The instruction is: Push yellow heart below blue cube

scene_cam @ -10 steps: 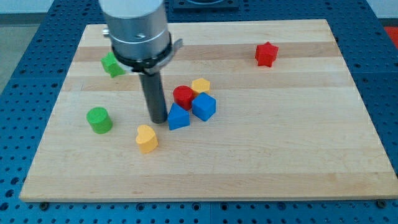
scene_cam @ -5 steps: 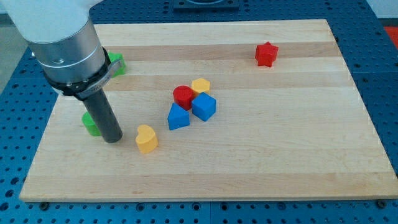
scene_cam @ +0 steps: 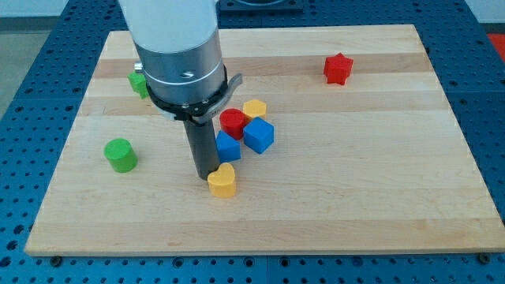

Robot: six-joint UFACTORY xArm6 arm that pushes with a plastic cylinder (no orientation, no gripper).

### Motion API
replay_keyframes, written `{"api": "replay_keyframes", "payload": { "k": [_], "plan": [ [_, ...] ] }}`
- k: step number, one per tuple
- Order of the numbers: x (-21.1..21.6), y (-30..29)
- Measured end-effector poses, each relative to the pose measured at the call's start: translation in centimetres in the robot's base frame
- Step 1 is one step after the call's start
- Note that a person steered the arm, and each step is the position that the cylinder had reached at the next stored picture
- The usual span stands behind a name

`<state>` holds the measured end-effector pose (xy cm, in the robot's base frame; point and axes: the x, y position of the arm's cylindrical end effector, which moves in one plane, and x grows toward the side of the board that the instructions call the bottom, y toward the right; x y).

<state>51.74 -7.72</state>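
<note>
You have the wooden board (scene_cam: 379, 197) filling the view, and the rod carries no pincer, so there is no grip to tell of. My tip (scene_cam: 207, 174) touches the yellow heart (scene_cam: 222, 181) at its 10 o'clock side. The blue cube (scene_cam: 258, 135) sits at 1 o'clock from the heart, apart from it. Between them lies a second blue block (scene_cam: 228, 147), with a red cylinder (scene_cam: 233, 121) and a yellow block (scene_cam: 255, 109) clustered above. A green cylinder (scene_cam: 121, 155) stands well off at 9 o'clock, a red star (scene_cam: 338, 69) far at 1 o'clock.

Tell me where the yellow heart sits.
The yellow heart lies left of centre, against my tip, just below the blue wedge and lower left of the blue cube.
</note>
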Motion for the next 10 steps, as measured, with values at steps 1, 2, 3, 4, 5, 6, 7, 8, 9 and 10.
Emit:
{"api": "replay_keyframes", "payload": {
  "k": [1, 2, 3, 4, 5, 6, 7, 8, 9, 10],
  "plan": [
    [0.0, 0.4],
    [0.2, 0.4],
    [0.2, -2.1],
    [1.7, -5.5],
    [7.5, -3.8],
    [7.5, -3.0],
    [3.9, -0.4],
    [3.0, 0.8],
    [2.3, 2.0],
    [-1.8, 4.6]
  ]
}}
